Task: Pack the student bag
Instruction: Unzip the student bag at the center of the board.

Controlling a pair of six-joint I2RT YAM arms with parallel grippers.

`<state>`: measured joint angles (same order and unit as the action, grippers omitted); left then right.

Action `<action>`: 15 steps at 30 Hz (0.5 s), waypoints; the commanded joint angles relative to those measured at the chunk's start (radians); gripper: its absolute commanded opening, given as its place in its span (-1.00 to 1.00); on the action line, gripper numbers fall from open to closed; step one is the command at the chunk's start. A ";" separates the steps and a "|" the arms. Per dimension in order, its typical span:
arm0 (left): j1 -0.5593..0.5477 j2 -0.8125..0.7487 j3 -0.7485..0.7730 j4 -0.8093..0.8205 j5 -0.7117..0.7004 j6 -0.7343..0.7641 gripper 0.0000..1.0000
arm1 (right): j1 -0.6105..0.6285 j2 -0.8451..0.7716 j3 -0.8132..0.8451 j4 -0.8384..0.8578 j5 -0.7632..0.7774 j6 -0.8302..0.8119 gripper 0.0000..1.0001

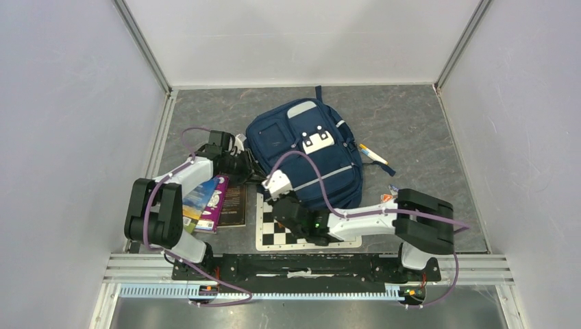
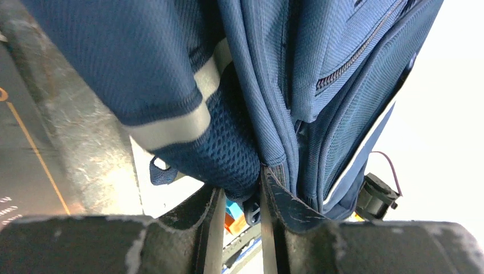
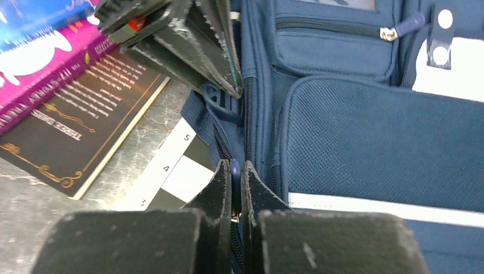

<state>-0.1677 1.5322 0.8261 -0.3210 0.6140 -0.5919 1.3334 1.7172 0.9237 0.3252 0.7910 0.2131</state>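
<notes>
The navy student bag (image 1: pixel 312 154) lies flat in the middle of the table, pockets up. My left gripper (image 1: pixel 251 166) is at its left edge. In the left wrist view it (image 2: pixel 240 197) is shut on the bag's mesh-padded fabric (image 2: pixel 228 154). My right gripper (image 1: pixel 272 182) is at the bag's near-left side. In the right wrist view it (image 3: pixel 235 174) is shut on a blue zipper pull (image 3: pixel 234 166) of the side zipper. The left fingers (image 3: pixel 188 45) show just above it, pinching the same edge.
A magenta book (image 1: pixel 214 199) and a dark book (image 1: pixel 235 204) lie left of the bag, under the left arm. A checkerboard sheet (image 1: pixel 274 232) lies beneath the right wrist. A marker (image 1: pixel 372 154) and a small orange item (image 1: pixel 388 196) lie right of the bag.
</notes>
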 commanded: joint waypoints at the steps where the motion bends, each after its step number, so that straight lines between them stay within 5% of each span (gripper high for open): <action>1: 0.034 -0.028 0.004 0.100 -0.162 0.017 -0.96 | 0.052 -0.174 -0.135 0.164 0.143 0.250 -1.00; 15: 0.043 -0.089 -0.032 0.158 -0.159 -0.022 -0.96 | 0.107 -0.247 -0.272 0.250 0.077 0.375 -0.93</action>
<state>-0.1650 1.4815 0.7944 -0.3195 0.6075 -0.6029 1.4025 1.5291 0.6682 0.4942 0.8711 0.5270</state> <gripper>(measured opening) 0.228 0.036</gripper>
